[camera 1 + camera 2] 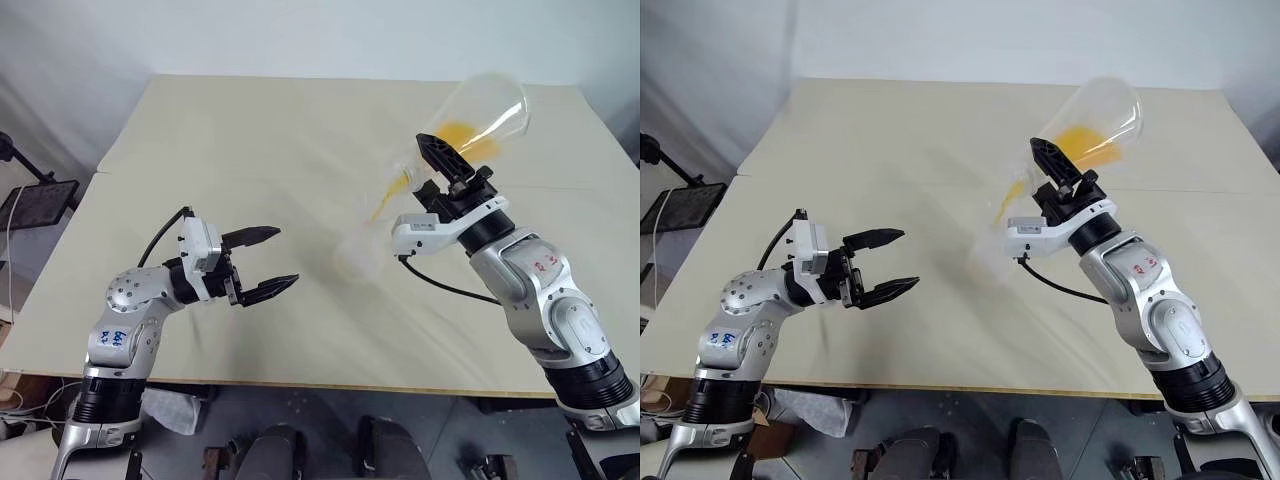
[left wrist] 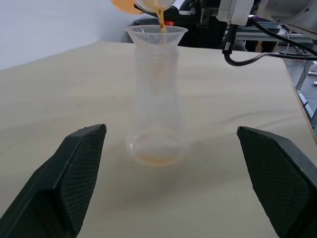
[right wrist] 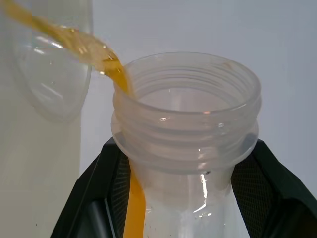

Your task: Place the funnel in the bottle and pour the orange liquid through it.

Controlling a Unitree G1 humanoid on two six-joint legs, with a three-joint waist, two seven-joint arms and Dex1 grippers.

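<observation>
- The bottle point(image 2: 157, 101) stands upright on the table point(image 1: 250, 130). It is the landmark here.
- The funnel point(image 2: 157, 34) already sits in the top of the bottle. That part of the job looks done.
- The right claw point(image 1: 450, 165) is shut on the neck of a big clear flask point(image 1: 480, 115). It holds the flask up high, tipped over, just above the bottle, on the robot's right side of it.
- The orange liquid point(image 1: 470, 135) is running out now. A thin stream point(image 2: 161, 20) falls from the flask's mouth into the funnel.
- A lot of the orange liquid is in the flask's wide end, so the pour seems only started.
- Only a faint orange ring point(image 2: 156, 159) shows at the bottom of the bottle. Very little has got in so far.
- The left claw point(image 1: 270, 262) is wide open and holds nothing. It hangs near the bottle, on the robot's left side of it, and its two fingers point at the bottle without touching it.
- What I think is left: let the rest run through, then tip the flask back up.
- I see no spill on the table by the bottle.
</observation>
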